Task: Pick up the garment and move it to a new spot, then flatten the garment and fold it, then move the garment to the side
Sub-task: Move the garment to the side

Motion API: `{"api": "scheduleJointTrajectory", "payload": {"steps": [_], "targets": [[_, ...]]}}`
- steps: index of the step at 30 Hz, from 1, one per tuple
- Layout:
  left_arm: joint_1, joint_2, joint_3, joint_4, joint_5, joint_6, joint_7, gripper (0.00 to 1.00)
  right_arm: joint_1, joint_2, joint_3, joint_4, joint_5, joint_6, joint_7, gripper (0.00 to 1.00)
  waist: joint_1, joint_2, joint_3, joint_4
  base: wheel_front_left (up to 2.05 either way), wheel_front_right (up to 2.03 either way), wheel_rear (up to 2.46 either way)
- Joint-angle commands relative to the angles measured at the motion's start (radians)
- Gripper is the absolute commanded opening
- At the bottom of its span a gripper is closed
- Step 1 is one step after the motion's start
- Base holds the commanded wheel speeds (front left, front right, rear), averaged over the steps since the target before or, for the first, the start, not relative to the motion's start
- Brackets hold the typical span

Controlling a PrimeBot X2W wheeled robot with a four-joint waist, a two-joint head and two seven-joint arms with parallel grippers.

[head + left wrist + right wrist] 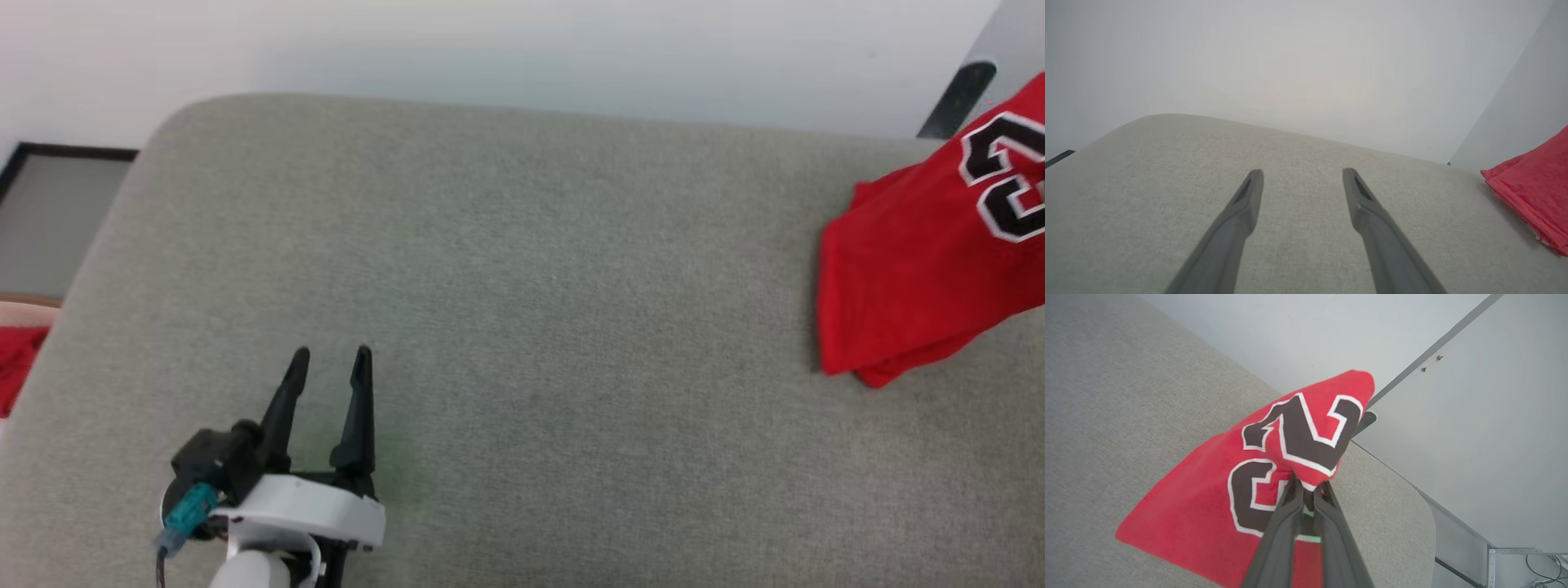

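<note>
Pinching the folded garment (1188,522) at the table's (522,286) right end
Fingers of the right gripper (1309,486) are clamping it; left gripper (331,353) is hovering, fingers spread wide, empty

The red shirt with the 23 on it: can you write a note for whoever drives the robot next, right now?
Left tool: open, empty, over the grey cushion.
Right tool: shut on the garment, pinching its edge by the number.
Garment: looks folded, lying at the cushion's right end, pinched edge raised.
Done: flattening and folding, apparently.
Left: set it at the side, then let go.
</note>
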Motion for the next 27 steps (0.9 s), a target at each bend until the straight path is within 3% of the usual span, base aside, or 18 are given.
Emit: {"api": "scheduleJointTrajectory", "payload": {"steps": [1,27], "targets": [[-0.017,-0.002,-0.001,-0.007,0.005,0.001,-0.003,1.00,-0.019,-0.012,0.004,0.005,-0.008,-0.001,-0.015,0.00,0.0000,-0.0001,0.036,-0.024,0.00,0.00,0.00],[-0.184,-0.004,-0.001,-0.092,0.055,0.001,-0.003,1.00,-0.185,-0.281,0.070,0.218,-0.145,-0.001,-0.190,0.00,0.0000,-0.0001,0.290,-0.116,0.00,0.00,0.00]]}}
